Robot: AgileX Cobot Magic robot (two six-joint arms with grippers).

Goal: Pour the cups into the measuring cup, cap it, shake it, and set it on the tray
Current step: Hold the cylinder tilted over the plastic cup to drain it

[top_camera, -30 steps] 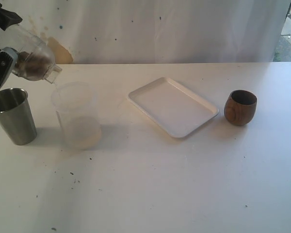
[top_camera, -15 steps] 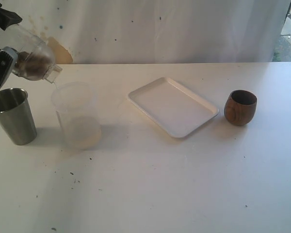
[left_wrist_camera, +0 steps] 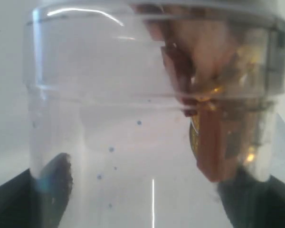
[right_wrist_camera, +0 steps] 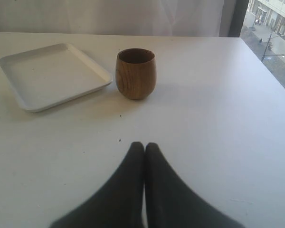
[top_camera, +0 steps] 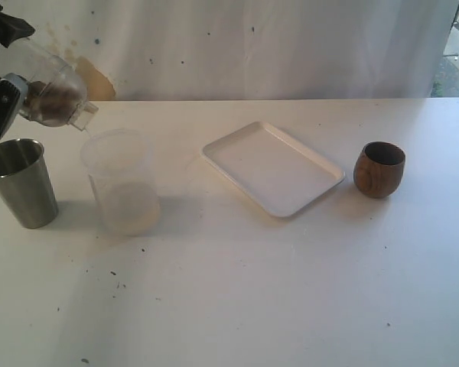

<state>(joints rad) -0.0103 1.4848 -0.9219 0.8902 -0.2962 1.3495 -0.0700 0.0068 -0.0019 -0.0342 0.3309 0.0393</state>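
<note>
L claw point(top_camera: 8, 73) at far-left edge, up off the surface point(top_camera: 252, 298), clamped on a clear cup point(top_camera: 53, 88). Cup tipped hard, mouth pointing down-right, its lip just above the far-left rim of the frosted cup point(top_camera: 122, 183). Dark brown stuff sits in the clear cup's low side. No scale marks legible from the exterior view. In L wrist view the clear cup point(left_wrist_camera: 109, 142) fills the pic: ribbed band near the rim, a few blue specks on the wall, brown/orange shapes seen through it, dark fingers point(left_wrist_camera: 12, 202) on both sides.

Frosted cup stands upright, left-centre; translucent, wide, w/ a beige tint in its lower half. Can't tell what's in it. Steel tumbler point(top_camera: 21, 183) upright just left of it, apart, tapered, shiny, below the claw.

Tray point(top_camera: 272, 168) mid-surface, flat, white, rounded corners, low rim, set at an angle, nothing on it. Wooden cup point(top_camera: 379, 169) upright right of tray, near but not touching; round, brown grain, dark inside.

R claw point(right_wrist_camera: 144, 145): black fingers pressed together, gripping nothing, well above the surface, nearer than the wooden cup and well short of it. Not seen in exterior view.
</note>
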